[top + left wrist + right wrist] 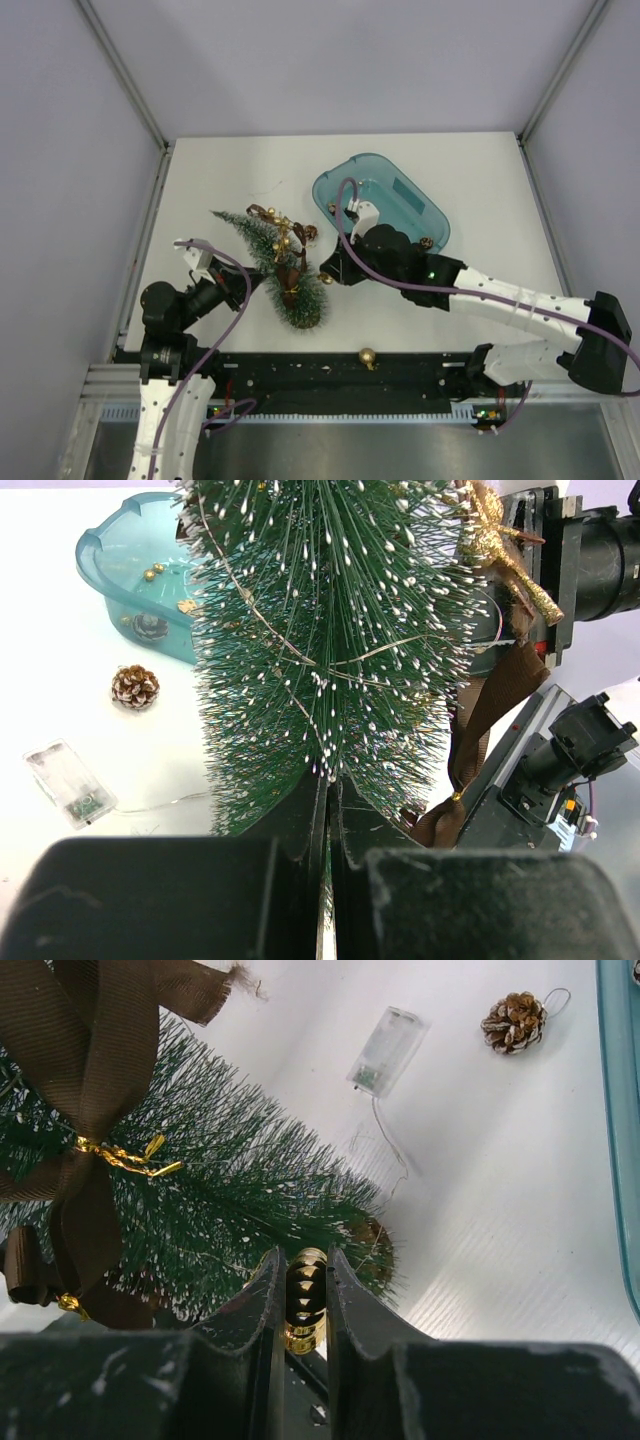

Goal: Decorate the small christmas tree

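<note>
The small christmas tree is held up above the table, its tip at the back left and its base at the front. It fills the left wrist view and shows in the right wrist view. A brown ribbon bow and a gold bow are on it. My left gripper is shut on the tree's bristles from the left. My right gripper is shut on a ribbed gold ornament and holds it against the tree's lower right side.
A teal tray with small ornaments stands behind the right arm, also seen in the left wrist view. A pine cone and a clear battery box lie on the table. A gold ball rests on the front rail.
</note>
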{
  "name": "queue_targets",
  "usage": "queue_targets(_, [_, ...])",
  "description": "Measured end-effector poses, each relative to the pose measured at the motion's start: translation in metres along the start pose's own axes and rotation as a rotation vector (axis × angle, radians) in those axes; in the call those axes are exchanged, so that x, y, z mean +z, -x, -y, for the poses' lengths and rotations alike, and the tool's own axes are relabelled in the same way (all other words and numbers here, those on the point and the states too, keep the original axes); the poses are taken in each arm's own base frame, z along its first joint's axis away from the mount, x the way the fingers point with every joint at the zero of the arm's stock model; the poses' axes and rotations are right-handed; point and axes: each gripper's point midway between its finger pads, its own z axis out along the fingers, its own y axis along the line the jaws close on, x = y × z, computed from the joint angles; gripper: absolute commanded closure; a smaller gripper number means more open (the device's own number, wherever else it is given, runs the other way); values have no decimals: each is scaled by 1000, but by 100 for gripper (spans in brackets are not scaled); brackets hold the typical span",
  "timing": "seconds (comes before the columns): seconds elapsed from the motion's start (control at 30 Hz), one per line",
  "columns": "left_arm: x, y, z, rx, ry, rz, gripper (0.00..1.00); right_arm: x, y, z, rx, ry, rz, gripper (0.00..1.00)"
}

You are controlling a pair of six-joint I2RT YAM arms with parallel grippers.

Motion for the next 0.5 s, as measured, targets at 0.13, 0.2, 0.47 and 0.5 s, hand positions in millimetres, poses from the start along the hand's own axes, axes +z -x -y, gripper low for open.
queue_targets(0.13, [0,0,0,0,0,0,100,0,1,1,-10,-6,4,96])
queue_targets(0.2, [0,0,0,0,0,0,100,0,3,2,-20,-12,10,97])
queue_targets(0.47, [0,0,0,0,-1,0,100,2,28,-3,-90,-32,56,97])
queue_targets(0.5, [0,0,0,0,-1,0,100,2,32,-5,-95,-29,64,97])
